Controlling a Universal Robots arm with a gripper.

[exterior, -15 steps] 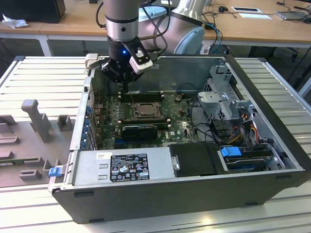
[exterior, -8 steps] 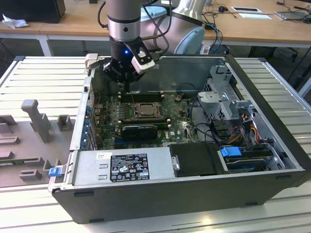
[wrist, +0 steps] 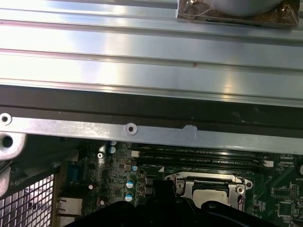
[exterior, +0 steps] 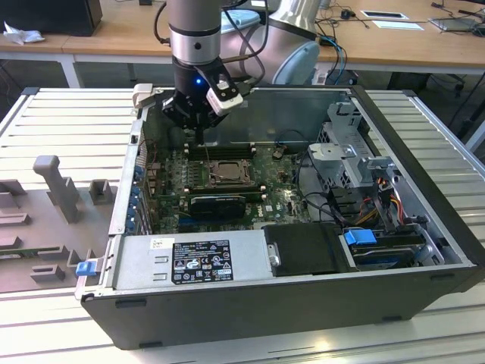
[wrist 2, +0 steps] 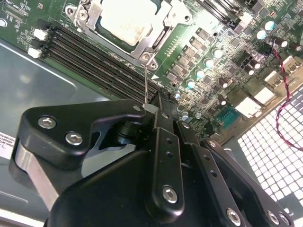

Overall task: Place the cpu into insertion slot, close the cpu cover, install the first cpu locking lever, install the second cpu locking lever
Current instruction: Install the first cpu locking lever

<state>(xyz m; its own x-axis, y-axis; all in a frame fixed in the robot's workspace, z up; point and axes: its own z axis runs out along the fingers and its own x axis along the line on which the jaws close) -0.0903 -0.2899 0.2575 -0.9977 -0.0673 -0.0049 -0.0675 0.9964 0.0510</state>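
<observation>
The cpu (wrist 2: 124,19) lies flat in the insertion slot (wrist 2: 147,57) on the green board, its pale top showing through the cut-out of the cpu cover (wrist 2: 160,34), which lies down over it. A thin wire locking lever (wrist 2: 145,82) rises from the slot's corner to my gripper (wrist 2: 157,108), and the black fingers are shut on its end. In the exterior view my gripper (exterior: 198,135) hangs inside the case just behind the cpu (exterior: 225,173). The first wrist view shows the cpu (wrist: 208,191) and the cpu cover (wrist: 185,185) beyond the dark gripper body.
Long black memory slots (wrist 2: 94,56) run right beside the socket, under the gripper. The case's rear wall (wrist: 142,130) is close behind. A power supply (exterior: 197,262) lines the near side, and a drive cage (exterior: 350,155) stands at the exterior view's right. A red-and-black wire (wrist 2: 285,90) crosses the board's edge.
</observation>
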